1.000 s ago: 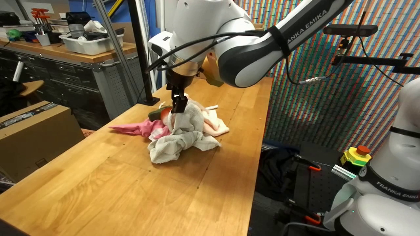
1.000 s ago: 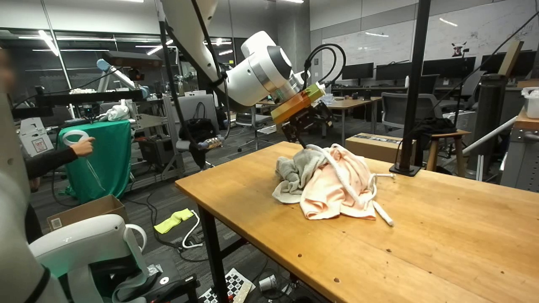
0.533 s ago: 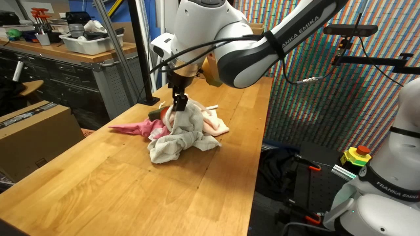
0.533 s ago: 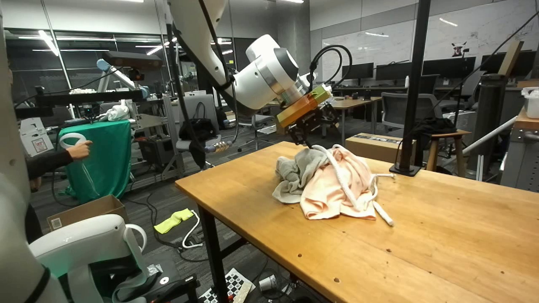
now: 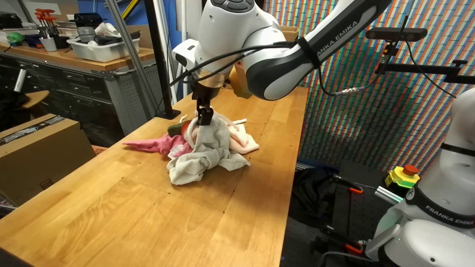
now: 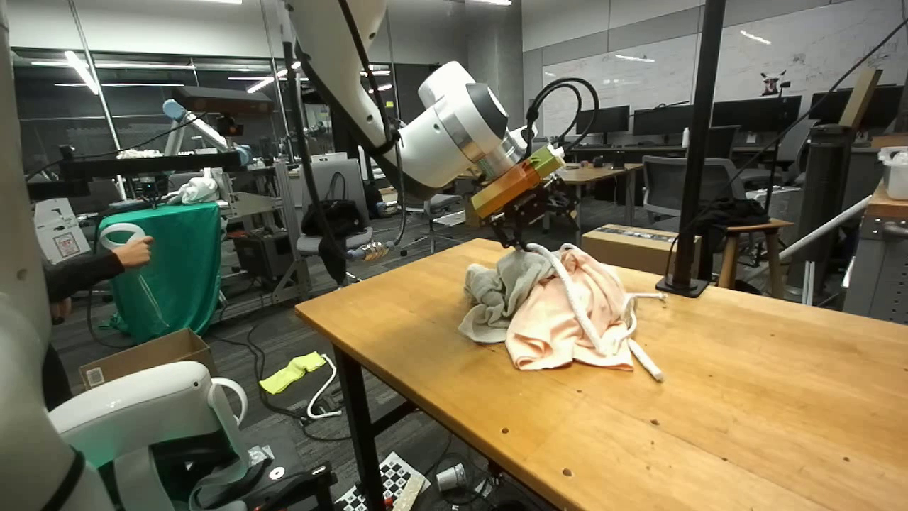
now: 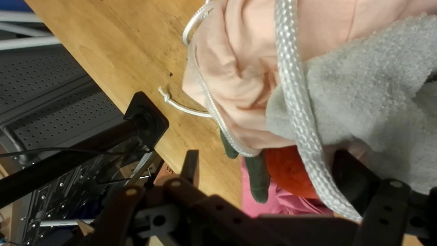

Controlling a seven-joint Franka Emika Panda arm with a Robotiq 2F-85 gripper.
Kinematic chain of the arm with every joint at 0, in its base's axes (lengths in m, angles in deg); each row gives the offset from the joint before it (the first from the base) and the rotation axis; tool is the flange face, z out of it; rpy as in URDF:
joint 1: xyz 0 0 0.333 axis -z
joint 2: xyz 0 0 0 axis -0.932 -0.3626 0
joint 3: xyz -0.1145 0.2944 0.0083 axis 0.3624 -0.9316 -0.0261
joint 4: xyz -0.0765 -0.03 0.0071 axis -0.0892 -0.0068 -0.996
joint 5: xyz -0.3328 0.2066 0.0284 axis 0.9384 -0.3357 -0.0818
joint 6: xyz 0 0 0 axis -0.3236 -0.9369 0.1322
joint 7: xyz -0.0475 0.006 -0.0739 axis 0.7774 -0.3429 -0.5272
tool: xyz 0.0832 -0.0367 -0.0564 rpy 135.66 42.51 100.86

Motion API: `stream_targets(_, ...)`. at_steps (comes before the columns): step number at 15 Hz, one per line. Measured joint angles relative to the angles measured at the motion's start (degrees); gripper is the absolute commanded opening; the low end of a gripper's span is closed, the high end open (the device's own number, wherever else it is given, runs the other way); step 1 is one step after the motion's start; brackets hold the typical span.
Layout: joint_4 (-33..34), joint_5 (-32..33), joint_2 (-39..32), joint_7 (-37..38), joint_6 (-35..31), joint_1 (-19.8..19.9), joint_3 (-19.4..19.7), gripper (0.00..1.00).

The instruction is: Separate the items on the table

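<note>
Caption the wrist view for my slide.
Open gripper at jumbled white rope, grey towel, peach cloth, red toy and pink cloth.

High above the gripper (image 5: 205,118), off to the frame's right in an exterior view, the forearm (image 5: 337,38) flashes ANKA EMIKA, starting right at the black strap (image 5: 310,52)! Well apart from it, lower down, the black band (image 5: 445,212) on the robot's base (image 5: 438,241) gives FRANKA EMIKA! On to the wrist view, and showing beside one fingertip (image 7: 189,167), the letters SYS on a pinkish-tan surface (image 7: 164,175)!

The gripper (image 7: 267,157) points downward, jaws spread wide.
</note>
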Motion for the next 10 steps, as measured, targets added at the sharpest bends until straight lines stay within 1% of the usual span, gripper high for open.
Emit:
stream_targets(1, 0.0, 0.0, 0.0, 0.0, 0.0, 0.0, 0.0, 0.73)
stream_targets(2, 0.0, 0.0, 0.0, 0.0, 0.0, 0.0, 0.0, 0.66)
stream_targets(4, 0.0, 0.0, -0.1, 0.0, 0.0, 0.0, 0.0, 0.49)
stream_targets(5, 0.0, 0.0, -0.1, 0.0, 0.0, 0.0, 0.0, 0.43)
stream_targets(9, 0.0, 0.0, -0.1, 0.2, 0.0, -0.1, 0.0, 0.11)
stream_targets(10, 0.0, 0.0, -0.1, 0.3, 0.0, -0.1, 0.0, 0.07)
